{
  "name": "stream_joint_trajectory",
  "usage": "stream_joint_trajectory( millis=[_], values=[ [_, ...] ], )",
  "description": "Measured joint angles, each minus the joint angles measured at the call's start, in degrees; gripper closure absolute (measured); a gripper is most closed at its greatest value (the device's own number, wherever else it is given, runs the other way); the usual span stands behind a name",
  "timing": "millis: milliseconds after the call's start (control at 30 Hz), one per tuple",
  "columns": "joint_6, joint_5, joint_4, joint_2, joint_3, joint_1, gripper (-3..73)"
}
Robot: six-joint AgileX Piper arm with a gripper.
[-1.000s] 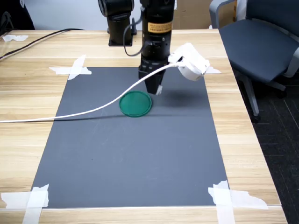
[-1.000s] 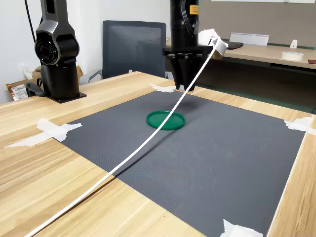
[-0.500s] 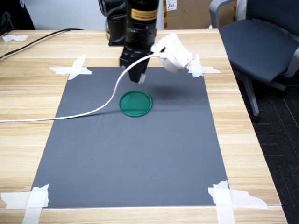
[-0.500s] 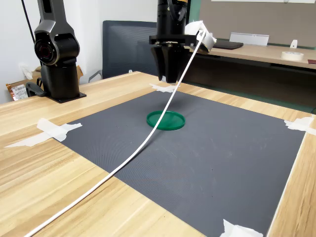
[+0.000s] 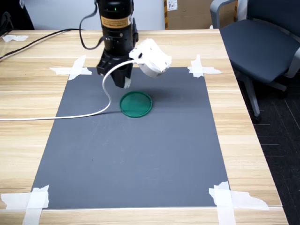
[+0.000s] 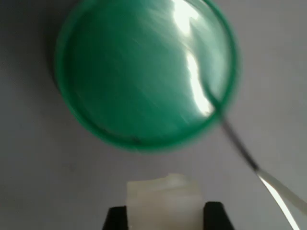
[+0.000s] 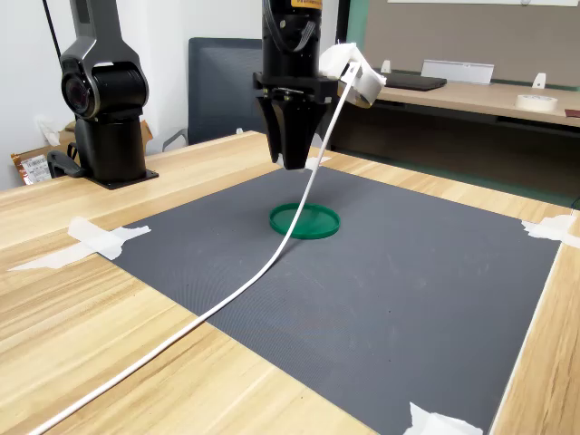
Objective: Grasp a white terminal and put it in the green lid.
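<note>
Fingers (image 6: 163, 215) clamped on terminal (image 6: 162, 199), beside lid (image 5: 136, 104); centre over the lid, lower, then let go.

White terminal (image 6: 163, 201) held above flat green lid (image 5: 136, 103).

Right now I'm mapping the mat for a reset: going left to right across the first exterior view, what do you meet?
Tape cross → gripper, shut on the white terminal → green lid → tape strip → office chair.
</note>
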Motion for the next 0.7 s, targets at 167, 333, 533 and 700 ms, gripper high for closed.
stream_joint_trajectory(
  millis=[167, 333, 533, 700],
  values=[
    [-2.3, -4.9, 1.3, 1.3, 3.4, 0.0, 43.6],
    [-4.3, -7.7, 2.0, 1.5, 3.9, 0.0, 43.6],
    [-7.5, -8.0, 4.1, 2.8, 3.9, 0.0, 43.5],
    [-8.2, -8.5, 5.1, 3.1, 3.9, 0.0, 38.3]
  ],
)
